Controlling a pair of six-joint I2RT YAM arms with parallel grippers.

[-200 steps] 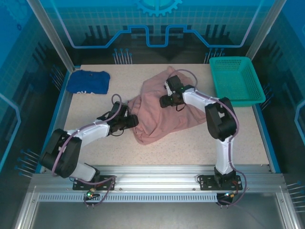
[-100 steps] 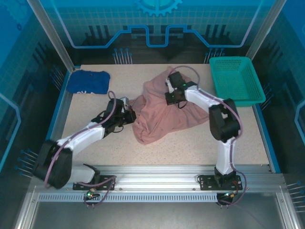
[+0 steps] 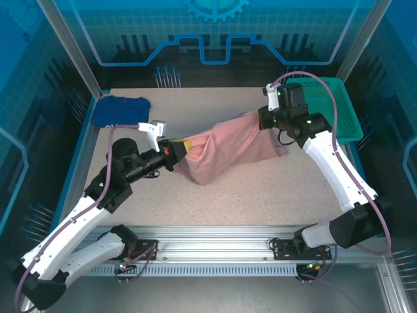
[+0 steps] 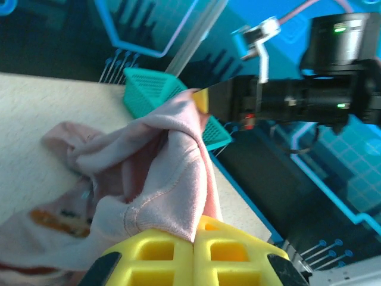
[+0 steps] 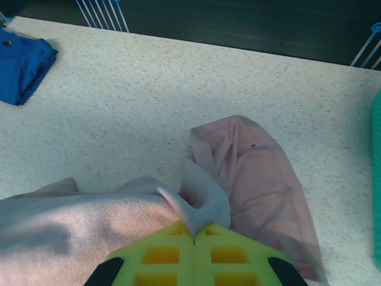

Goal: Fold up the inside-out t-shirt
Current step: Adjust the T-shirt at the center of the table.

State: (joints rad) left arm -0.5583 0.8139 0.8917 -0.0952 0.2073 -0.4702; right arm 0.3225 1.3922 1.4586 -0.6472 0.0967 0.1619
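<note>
Now clamped on opposite ends of the inside-out t-shirt (image 3: 221, 153): left gripper (image 3: 179, 147), right gripper (image 3: 264, 121). Stretched taut, probably to flatten before folding

This is a robotics lab test cell. A speckled surface (image 3: 260, 195) sits inside an aluminium-profile frame (image 3: 68, 45) walled with translucent blue panels (image 3: 130, 32) printed with circuit lines and a gear emblem (image 3: 216, 8). Two white robot arms, the left arm (image 3: 71, 225) and the right arm (image 3: 339, 173), are bolted to a slotted rail (image 3: 215, 251) along the bottom of the top view.
</note>
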